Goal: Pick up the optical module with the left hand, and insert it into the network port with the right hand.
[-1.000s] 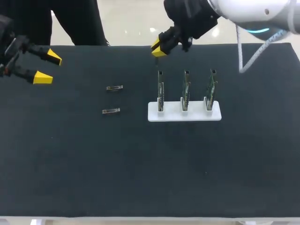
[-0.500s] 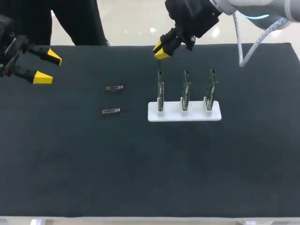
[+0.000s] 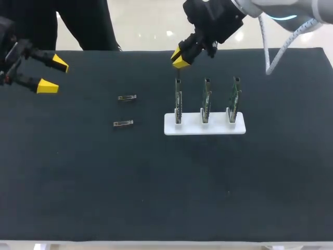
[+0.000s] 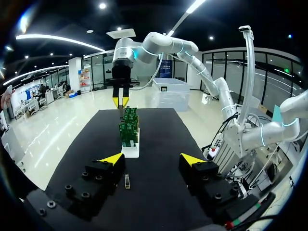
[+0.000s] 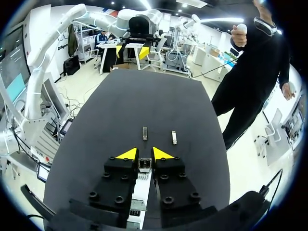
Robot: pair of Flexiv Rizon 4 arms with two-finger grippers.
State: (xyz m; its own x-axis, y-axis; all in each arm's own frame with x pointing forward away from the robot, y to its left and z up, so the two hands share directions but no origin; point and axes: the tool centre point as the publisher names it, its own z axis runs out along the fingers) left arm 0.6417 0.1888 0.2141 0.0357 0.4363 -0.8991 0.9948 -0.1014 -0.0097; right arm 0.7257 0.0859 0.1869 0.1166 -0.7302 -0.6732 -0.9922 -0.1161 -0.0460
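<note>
My right gripper [image 3: 180, 58] hangs over the table's far edge, just above the leftmost of three upright circuit boards [image 3: 178, 100]. In the right wrist view the right gripper [image 5: 144, 154] is shut on a small metal optical module [image 5: 144, 165], with the white stand [image 5: 140, 198] under it. Two more optical modules [image 3: 127, 97] [image 3: 123, 123] lie flat to the left of the stand. They lie ahead of the right gripper's fingers as module [image 5: 145, 133] and module [image 5: 174, 137]. My left gripper [image 3: 50, 74] is open at the far left with nothing between its fingers, and the left gripper [image 4: 151, 159] faces the boards [image 4: 129, 129].
The white stand [image 3: 204, 128] holds the three boards in a row near the table's middle. One loose module [image 4: 127, 181] lies ahead of the left gripper's fingers. A white cable [image 3: 270, 57] hangs from my right arm over the far right of the black table [image 3: 156, 187].
My right gripper has shifted slightly right and down toward the top of the leftmost board, still holding the module. The left arm has not moved.
</note>
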